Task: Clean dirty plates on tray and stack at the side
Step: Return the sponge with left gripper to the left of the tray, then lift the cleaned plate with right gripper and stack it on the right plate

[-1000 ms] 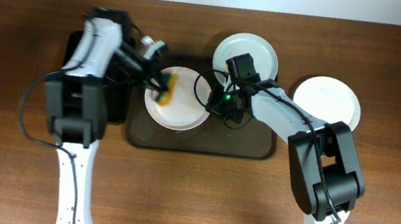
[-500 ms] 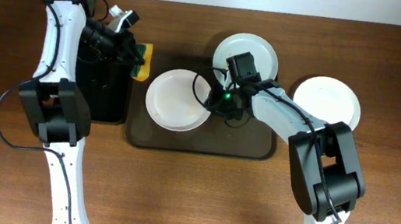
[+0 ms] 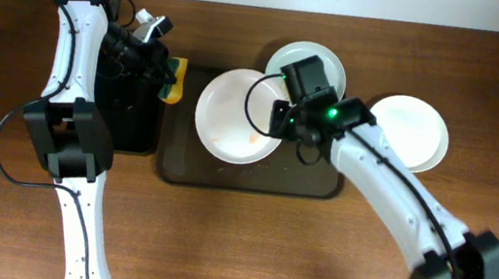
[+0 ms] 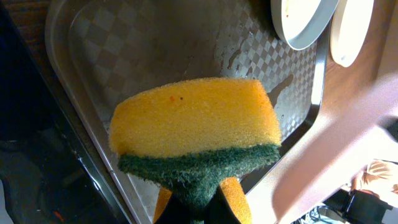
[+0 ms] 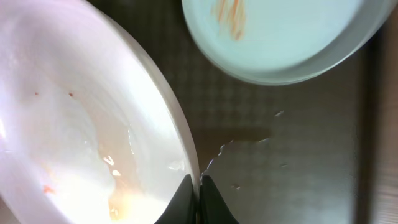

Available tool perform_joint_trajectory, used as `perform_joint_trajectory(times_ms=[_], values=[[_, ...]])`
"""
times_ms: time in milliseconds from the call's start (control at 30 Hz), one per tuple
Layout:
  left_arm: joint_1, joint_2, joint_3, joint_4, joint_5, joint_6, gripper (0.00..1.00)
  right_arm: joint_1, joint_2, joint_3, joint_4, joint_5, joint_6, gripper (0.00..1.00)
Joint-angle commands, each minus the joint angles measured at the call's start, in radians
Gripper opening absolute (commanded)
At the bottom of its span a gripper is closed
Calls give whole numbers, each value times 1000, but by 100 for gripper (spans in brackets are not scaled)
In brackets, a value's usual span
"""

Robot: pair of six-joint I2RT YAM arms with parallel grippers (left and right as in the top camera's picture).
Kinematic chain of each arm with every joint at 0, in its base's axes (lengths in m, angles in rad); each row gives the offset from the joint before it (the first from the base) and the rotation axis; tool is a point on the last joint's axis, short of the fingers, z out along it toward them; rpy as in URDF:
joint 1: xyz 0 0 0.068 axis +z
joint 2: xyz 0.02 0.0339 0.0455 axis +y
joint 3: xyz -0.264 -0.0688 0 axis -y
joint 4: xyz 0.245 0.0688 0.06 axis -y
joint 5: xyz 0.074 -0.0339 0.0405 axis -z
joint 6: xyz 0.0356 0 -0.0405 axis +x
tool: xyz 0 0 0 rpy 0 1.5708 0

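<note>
White plate (image 3: 234, 113) sits over tray (image 3: 307, 183) centre, right gripper (image 3: 278, 124) clamped on its 3 o'clock rim. Left gripper (image 3: 166, 76) pinches sponge (image 4: 196, 118) at tray's 9 o'clock. We want a firm, level carry to the stack plate (image 3: 412, 131) at 3 o'clock.

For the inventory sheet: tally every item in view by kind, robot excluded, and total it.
plates: 3
trays: 2, brown tray and black tray
sponge: 1
Total: 6
</note>
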Motion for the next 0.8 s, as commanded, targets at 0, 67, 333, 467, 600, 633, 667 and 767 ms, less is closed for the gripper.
perform_joint_trajectory(times_ms=[0, 67, 333, 467, 600, 633, 667, 767], values=[[-1, 9, 8, -4, 1, 19, 1, 98, -13, 11, -23, 398, -14, 4], [-4, 9, 8, -4, 1, 19, 1, 148, -11, 11, -34, 535, -13, 4], [-27, 9, 8, 12, 1, 19, 1, 283, -11, 11, -31, 962, -14, 4], [-43, 9, 8, 34, 0, 19, 1, 308, -11, 11, -31, 1055, -14, 4], [-45, 9, 8, 38, -8, 19, 1, 347, -11, 11, -31, 1061, -14, 4], [-45, 9, 8, 37, -15, 18, 1, 352, -10, 11, -30, 1062, -14, 4], [-45, 9, 8, 37, -19, 18, 1, 357, -10, 11, -27, 1065, -14, 4], [-45, 9, 8, 37, -22, 18, 1, 358, -10, 11, -26, 1143, -14, 4]])
